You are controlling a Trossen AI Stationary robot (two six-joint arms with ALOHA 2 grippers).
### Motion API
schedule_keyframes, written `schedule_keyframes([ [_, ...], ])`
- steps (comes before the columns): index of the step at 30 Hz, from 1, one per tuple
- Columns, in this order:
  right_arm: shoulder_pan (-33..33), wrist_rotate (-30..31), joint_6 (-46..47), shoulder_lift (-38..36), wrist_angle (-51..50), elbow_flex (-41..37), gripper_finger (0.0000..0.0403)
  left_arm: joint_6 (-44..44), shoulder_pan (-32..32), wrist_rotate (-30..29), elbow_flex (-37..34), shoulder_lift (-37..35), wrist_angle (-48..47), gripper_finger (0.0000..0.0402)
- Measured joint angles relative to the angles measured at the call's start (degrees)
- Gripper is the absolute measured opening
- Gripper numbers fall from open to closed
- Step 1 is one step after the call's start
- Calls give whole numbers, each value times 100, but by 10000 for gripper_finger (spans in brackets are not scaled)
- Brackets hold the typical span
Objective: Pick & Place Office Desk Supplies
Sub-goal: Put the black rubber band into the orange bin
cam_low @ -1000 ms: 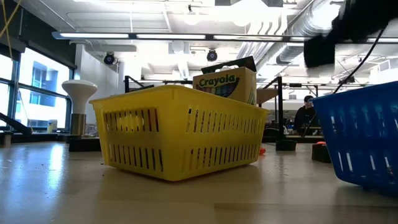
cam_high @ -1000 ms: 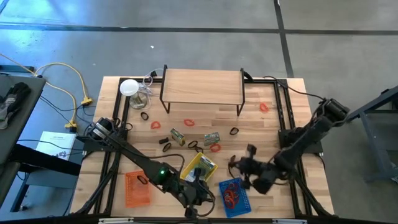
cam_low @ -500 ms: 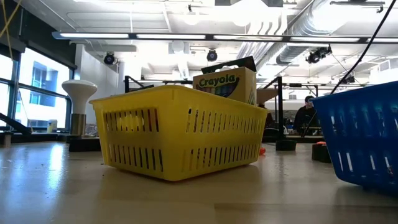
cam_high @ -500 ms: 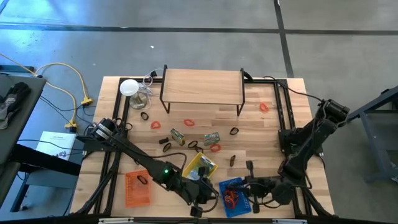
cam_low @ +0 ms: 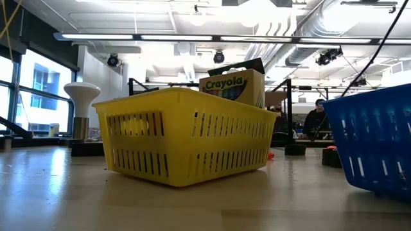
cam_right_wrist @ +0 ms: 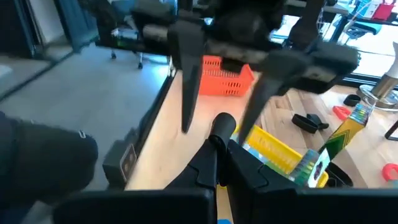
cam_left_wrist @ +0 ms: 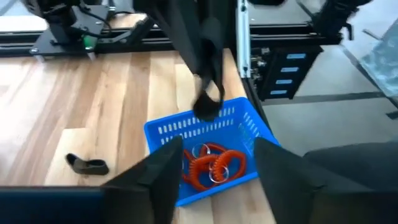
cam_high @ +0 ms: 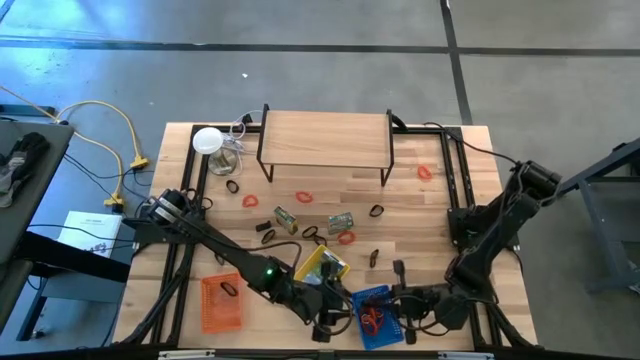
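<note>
A blue basket (cam_high: pixel 375 315) near the table's front edge holds red coiled loops (cam_left_wrist: pixel 211 165). My left gripper (cam_left_wrist: pixel 217 168) is open just to the basket's left, fingers pointing at it, with nothing between them. My right gripper (cam_left_wrist: pixel 208 109) is shut and hangs over the basket's opposite rim, facing the left one; it holds a small black loop. Loose supplies lie mid-table: red loops (cam_high: pixel 304 197) (cam_high: pixel 346 237), black clips (cam_high: pixel 377 211) (cam_high: pixel 267 236) and green packets (cam_high: pixel 287 218) (cam_high: pixel 341 221). Another black clip (cam_left_wrist: pixel 87 165) lies beside the basket.
A yellow basket (cam_high: pixel 322 268) with a crayon box (cam_low: pixel 232 86) sits just left of the blue one. An orange basket (cam_high: pixel 220 300) is at the front left. A wooden shelf (cam_high: pixel 325 140) stands at the back, and a white disc lamp (cam_high: pixel 207 140) at the back left.
My right gripper has swung toward the table's near edge, from behind the blue basket to over it, and has turned about its wrist. It has left the low view's upper right corner. It has stayed shut. The left arm has kept about still.
</note>
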Motion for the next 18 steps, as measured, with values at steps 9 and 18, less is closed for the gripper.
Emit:
schedule_keyframes([
  [9, -213, -409, -731, 379, 784, 0, 4, -45, 34, -55, 0, 37, 254, 265],
  [18, -505, -623, -943, 423, 988, 1, 4, 219, 32, -48, 2, 393, 538, 266],
])
